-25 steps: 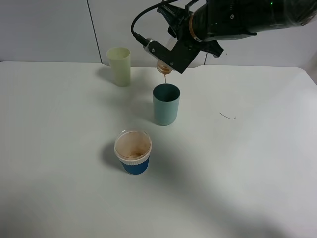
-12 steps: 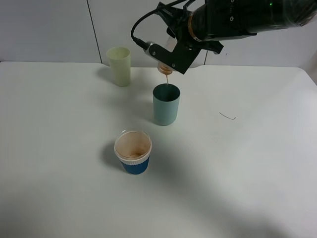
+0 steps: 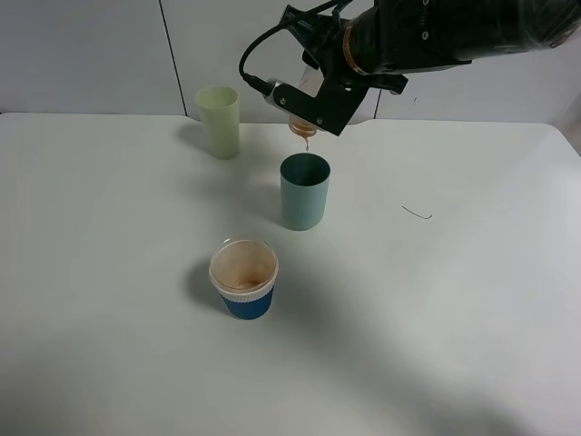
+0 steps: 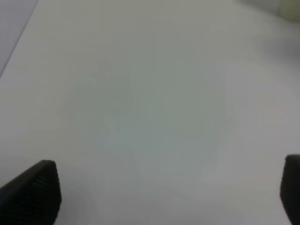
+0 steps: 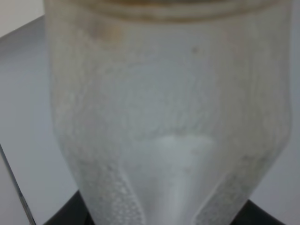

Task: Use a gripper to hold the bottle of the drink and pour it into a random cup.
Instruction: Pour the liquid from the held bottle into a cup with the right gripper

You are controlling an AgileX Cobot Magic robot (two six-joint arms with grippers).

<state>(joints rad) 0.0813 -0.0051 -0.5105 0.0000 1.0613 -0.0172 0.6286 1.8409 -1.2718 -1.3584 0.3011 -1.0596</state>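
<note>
In the exterior high view my right gripper (image 3: 315,102) reaches in from the upper right and is shut on the bottle of the drink (image 3: 300,123). The bottle is tipped mouth-down just above the teal-green cup (image 3: 304,191), with a short brownish trickle hanging from its mouth. The cup stands upright on the white table (image 3: 118,272). The clear bottle wall (image 5: 164,117) fills the right wrist view and hides most of the fingers. Over bare table, the left gripper (image 4: 164,197) is open, with its dark fingertips (image 4: 33,194) far apart.
A taller pale yellow-green cup (image 3: 219,121) stands at the back left of the teal cup. In front of it stands a blue-sleeved paper cup (image 3: 243,278) with a brown-stained inside. A thin dark thread (image 3: 418,213) lies to the right.
The brown stream that reached down to the cup's rim half a second ago has thinned to a short drip. The right gripper and bottle have edged slightly left.
</note>
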